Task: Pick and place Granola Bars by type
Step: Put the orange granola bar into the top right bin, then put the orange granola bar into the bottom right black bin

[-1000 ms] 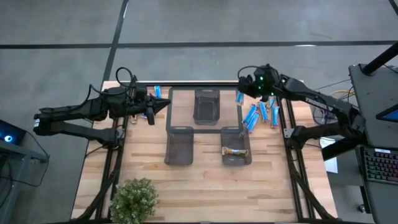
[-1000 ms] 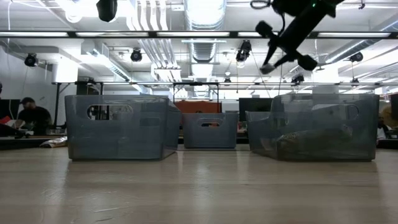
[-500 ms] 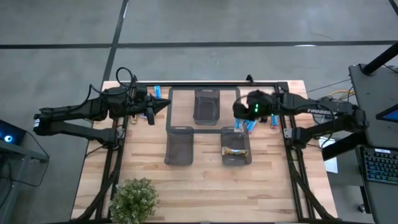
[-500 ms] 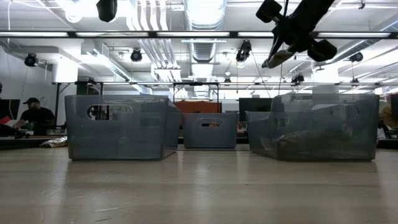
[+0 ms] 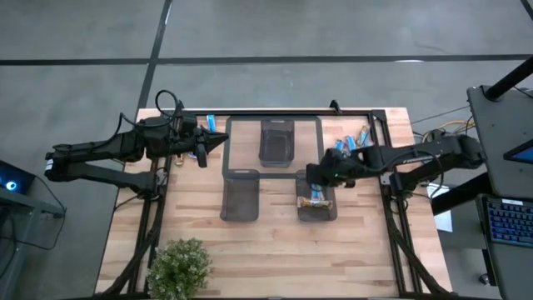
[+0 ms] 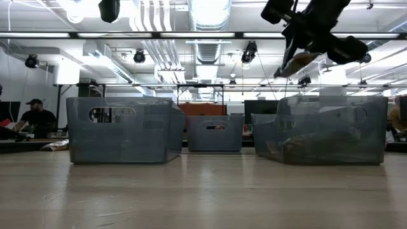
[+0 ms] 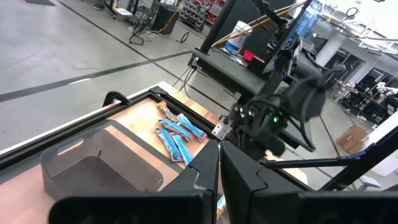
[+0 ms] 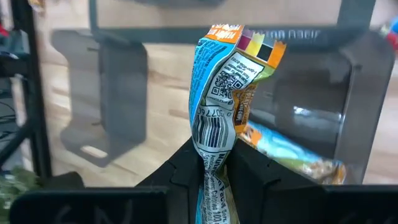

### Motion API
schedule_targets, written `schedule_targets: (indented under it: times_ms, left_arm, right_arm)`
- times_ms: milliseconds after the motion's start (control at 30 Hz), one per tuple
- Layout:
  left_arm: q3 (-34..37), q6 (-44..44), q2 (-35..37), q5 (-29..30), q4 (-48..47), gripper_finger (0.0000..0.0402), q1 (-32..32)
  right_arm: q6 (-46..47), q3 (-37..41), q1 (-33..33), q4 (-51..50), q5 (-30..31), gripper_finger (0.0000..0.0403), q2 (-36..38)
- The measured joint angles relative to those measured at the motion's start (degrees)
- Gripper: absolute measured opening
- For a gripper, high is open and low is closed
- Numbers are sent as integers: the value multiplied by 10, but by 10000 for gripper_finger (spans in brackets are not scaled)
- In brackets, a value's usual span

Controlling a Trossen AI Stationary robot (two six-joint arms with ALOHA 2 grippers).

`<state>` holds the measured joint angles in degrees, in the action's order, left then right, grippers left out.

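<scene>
Above the near right-hand dark see-through plastic bin, the right gripper hangs with its two fingers pinched tight on a slim blue-and-orange foil granola bar, which stands up from between the pads in the right wrist view. Below it, a gold-wrapped bar already lies on that bin's floor. The near left bin and the far middle bin look empty, as far as I can tell. Beyond, at the table's far right edge, a loose cluster of blue bars waits unsorted. The left gripper waits near the far left corner, fingers closed on nothing. This looks like the carry-and-place step. Next comes choosing the bin that matches this wrapper, lowering inside its walls, then releasing.
</scene>
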<state>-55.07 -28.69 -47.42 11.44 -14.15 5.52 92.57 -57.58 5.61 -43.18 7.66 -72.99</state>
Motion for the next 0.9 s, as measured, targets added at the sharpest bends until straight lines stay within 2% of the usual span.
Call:
schedule_targets:
  times_ms: [233, 433, 900]
  left_arm:
    - [0, -1, 0, -2, 0, 0, 0]
    - [0, -1, 0, -2, 0, 0, -1]
    - [0, -6, 0, -33, 0, 0, 0]
  right_arm:
    - [42, 0, 36, 5, -5, 63, -59]
    - [46, 0, 40, 17, -38, 70, -99]
    - [62, 0, 40, 31, -42, 172, -121]
